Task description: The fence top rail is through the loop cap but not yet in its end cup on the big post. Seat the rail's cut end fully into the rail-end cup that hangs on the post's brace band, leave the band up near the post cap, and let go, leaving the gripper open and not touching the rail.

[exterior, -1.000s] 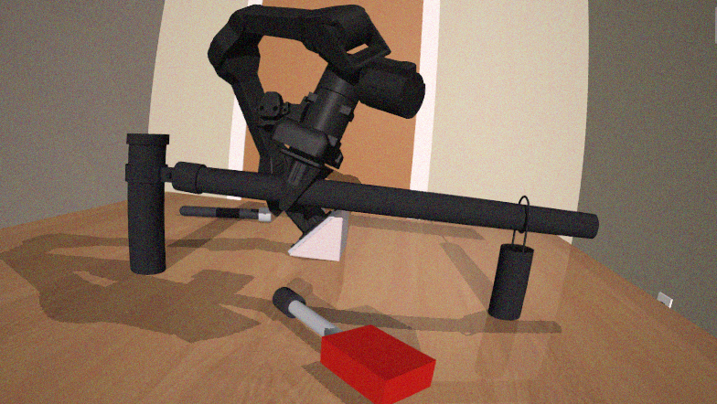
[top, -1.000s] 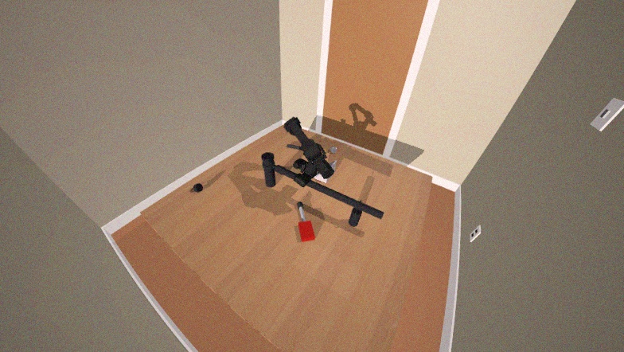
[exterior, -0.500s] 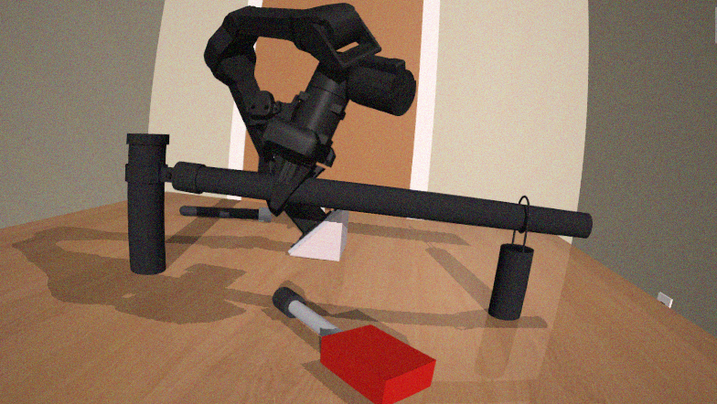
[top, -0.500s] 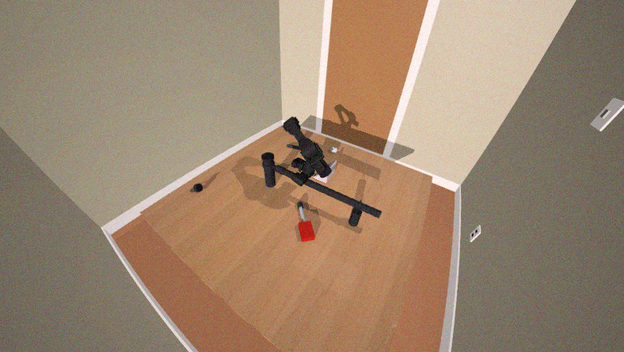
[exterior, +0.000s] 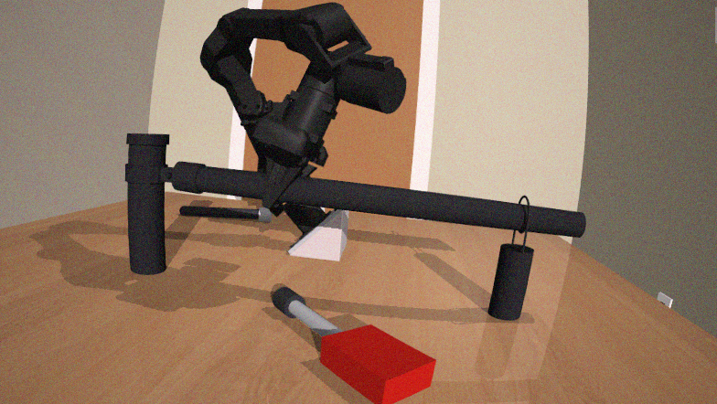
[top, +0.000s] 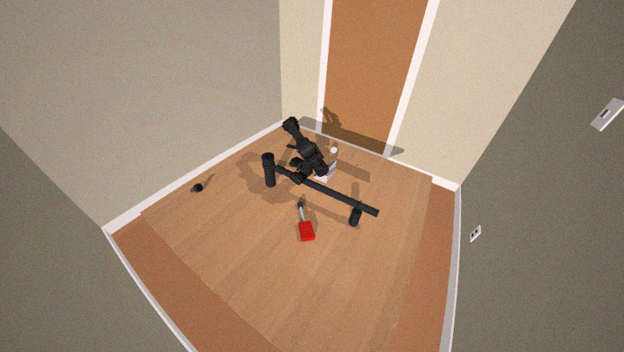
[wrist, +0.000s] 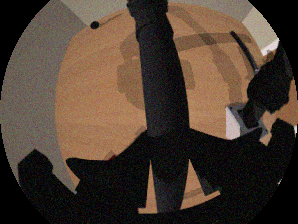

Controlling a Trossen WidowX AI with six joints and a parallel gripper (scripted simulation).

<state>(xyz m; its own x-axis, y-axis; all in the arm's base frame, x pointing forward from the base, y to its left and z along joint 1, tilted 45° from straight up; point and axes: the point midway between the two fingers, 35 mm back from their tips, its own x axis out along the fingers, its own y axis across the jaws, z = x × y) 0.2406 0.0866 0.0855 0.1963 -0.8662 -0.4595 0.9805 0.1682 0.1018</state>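
Note:
The long black rail [top: 332,192] [exterior: 401,197] [wrist: 162,85] slopes down slightly from the big post [top: 270,174] [exterior: 146,226] to the right. Its left end enters the rail-end cup [exterior: 187,176], so the cut end is hidden and its depth cannot be told. The cup hangs on the brace band [exterior: 144,174], a little below the post cap [exterior: 147,139]. The rail's other end passes through the wire loop [exterior: 523,197] above the short post [top: 355,217] [exterior: 510,283] and sticks out beyond it. My gripper [top: 298,177] [exterior: 284,193] [wrist: 164,131] is shut on the rail, right of the cup.
A red-headed mallet [top: 306,230] [exterior: 371,351] lies in front of the rail. A white wedge-shaped block [top: 324,175] [exterior: 324,243] and a dark rod [exterior: 220,212] [wrist: 242,47] with a grey tip are behind it. A small black round thing [top: 197,187] [wrist: 95,25] lies far left.

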